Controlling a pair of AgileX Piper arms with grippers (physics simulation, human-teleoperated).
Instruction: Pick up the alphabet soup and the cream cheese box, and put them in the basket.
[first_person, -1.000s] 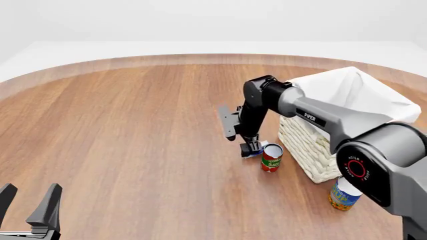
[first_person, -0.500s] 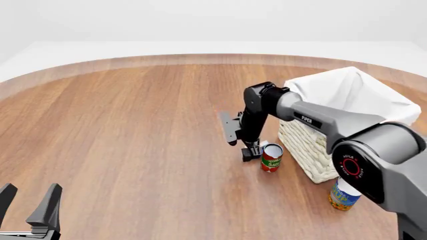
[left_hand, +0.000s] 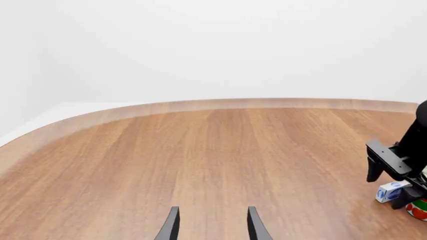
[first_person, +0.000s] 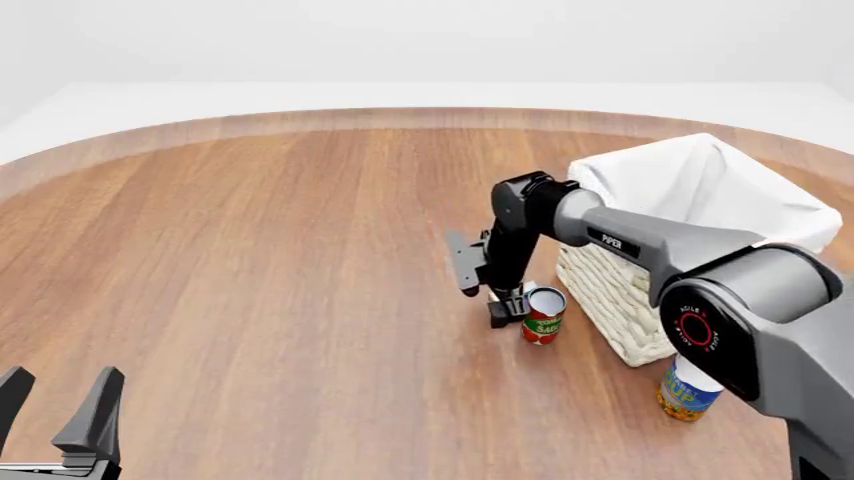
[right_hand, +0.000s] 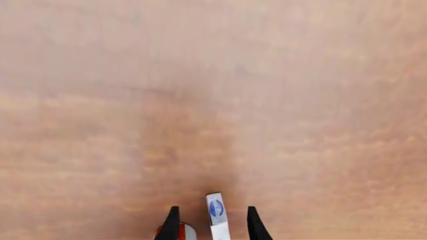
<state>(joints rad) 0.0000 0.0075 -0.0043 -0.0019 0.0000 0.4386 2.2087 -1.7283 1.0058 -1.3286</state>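
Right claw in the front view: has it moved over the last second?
Yes. The right claw has dropped lower toward the table and edged closer to the red-and-green can, which has stayed put.

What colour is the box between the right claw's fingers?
White with a blue oval mark: the cream cheese box, clearest in the right wrist view.

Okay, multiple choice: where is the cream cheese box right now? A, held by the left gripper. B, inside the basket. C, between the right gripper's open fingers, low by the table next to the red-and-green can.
C: the right wrist view shows the cream cheese box standing between the right gripper's spread fingers, near the table.
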